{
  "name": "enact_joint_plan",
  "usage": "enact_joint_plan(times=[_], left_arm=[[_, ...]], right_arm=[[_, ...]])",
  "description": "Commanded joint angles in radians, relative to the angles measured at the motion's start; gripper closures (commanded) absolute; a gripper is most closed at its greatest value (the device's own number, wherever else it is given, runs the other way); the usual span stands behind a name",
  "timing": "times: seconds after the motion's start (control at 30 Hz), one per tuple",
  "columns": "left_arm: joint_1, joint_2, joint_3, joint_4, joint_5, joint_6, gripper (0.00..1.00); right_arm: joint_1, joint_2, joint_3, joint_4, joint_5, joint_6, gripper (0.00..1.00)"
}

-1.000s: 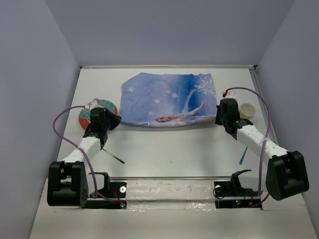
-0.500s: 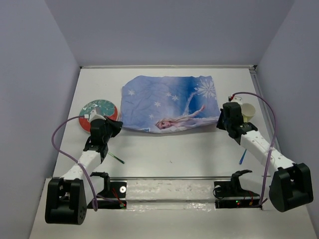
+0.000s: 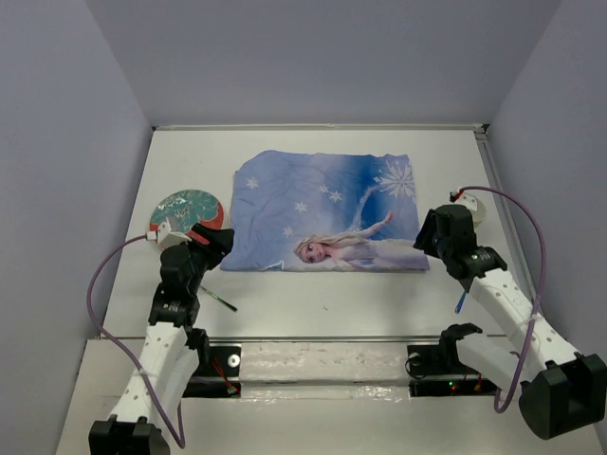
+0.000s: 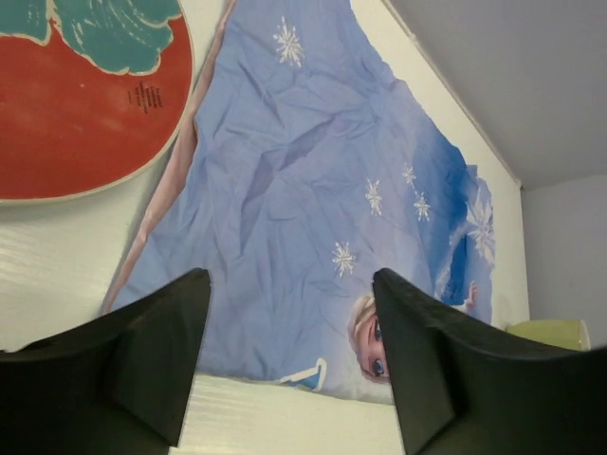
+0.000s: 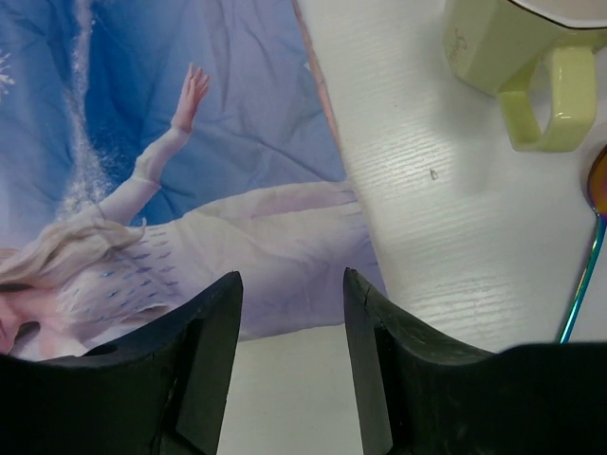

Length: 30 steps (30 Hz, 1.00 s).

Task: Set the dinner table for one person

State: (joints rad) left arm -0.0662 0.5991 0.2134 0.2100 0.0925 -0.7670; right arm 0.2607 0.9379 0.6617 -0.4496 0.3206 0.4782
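The blue princess cloth mat (image 3: 327, 210) lies spread flat in the middle of the off-white dinner table (image 3: 322, 294). My left gripper (image 3: 220, 245) hovers at the mat's near left corner, open and empty; in the left wrist view (image 4: 289, 284) the mat (image 4: 313, 209) shows between the fingers. My right gripper (image 3: 424, 237) stands open at the near right corner, and in the right wrist view (image 5: 290, 277) only the mat's edge (image 5: 237, 246) and bare table lie between the fingers.
A red and teal plate (image 3: 187, 210) sits left of the mat, also in the left wrist view (image 4: 76, 95). A pale green cup (image 5: 517, 57) stands right of the mat. A blue-handled utensil (image 3: 461, 301) lies near the right arm, a thin dark one (image 3: 220, 300) near the left.
Both grippers, shut on the mat's near corners, pulled it toward the near edge, then opened and let go. The mat now lies flatter and closer.
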Motion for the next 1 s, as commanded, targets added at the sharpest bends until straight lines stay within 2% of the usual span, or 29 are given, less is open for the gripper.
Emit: enact_joint_plan(times=[0.0, 0.13, 0.23, 0.27, 0.33, 0.37, 0.43, 0.57, 0.6, 0.7, 0.8, 0.93, 0.97], left_arm=[[-0.006, -0.102, 0.101, -0.116, -0.054, 0.044, 0.18], [-0.010, -0.101, 0.210, -0.161, -0.065, 0.106, 0.19], [-0.014, -0.087, 0.260, -0.162, -0.082, 0.135, 0.21], [-0.012, -0.058, 0.264, -0.158, -0.082, 0.143, 0.25], [-0.014, -0.027, 0.265, -0.153, -0.079, 0.138, 0.28], [-0.021, -0.009, 0.256, -0.135, -0.068, 0.120, 0.31], [-0.036, 0.013, 0.239, -0.097, -0.062, 0.104, 0.36], [-0.122, 0.060, 0.242, -0.069, -0.140, 0.094, 0.40], [-0.145, 0.071, 0.244, -0.064, -0.157, 0.092, 0.45], [-0.230, 0.103, 0.261, -0.054, -0.249, 0.100, 0.46], [-0.244, 0.168, 0.319, -0.028, -0.298, 0.109, 0.46], [-0.207, 0.371, 0.452, 0.002, -0.249, 0.113, 0.45], [-0.201, 0.472, 0.533, -0.003, -0.246, 0.124, 0.44]], right_arm=[[-0.008, -0.070, 0.045, -0.014, -0.070, 0.002, 0.47], [-0.008, -0.077, 0.036, 0.051, -0.182, 0.004, 0.47], [-0.008, -0.021, 0.024, 0.103, -0.244, 0.019, 0.54], [0.005, -0.004, 0.006, 0.141, -0.258, 0.026, 0.64], [0.031, 0.005, -0.011, 0.182, -0.275, 0.039, 0.76], [0.067, 0.019, -0.017, 0.213, -0.273, 0.051, 0.89], [0.119, 0.051, -0.011, 0.241, -0.269, 0.063, 0.98], [0.316, 0.195, 0.059, 0.291, -0.184, 0.065, 1.00], [0.345, 0.228, 0.078, 0.311, -0.177, 0.066, 1.00], [0.478, 0.366, 0.153, 0.357, -0.163, 0.060, 1.00], [0.564, 0.531, 0.267, 0.373, -0.123, 0.036, 1.00], [0.637, 0.697, 0.371, 0.417, -0.133, 0.027, 1.00], [0.646, 0.723, 0.383, 0.434, -0.138, 0.025, 1.00]])
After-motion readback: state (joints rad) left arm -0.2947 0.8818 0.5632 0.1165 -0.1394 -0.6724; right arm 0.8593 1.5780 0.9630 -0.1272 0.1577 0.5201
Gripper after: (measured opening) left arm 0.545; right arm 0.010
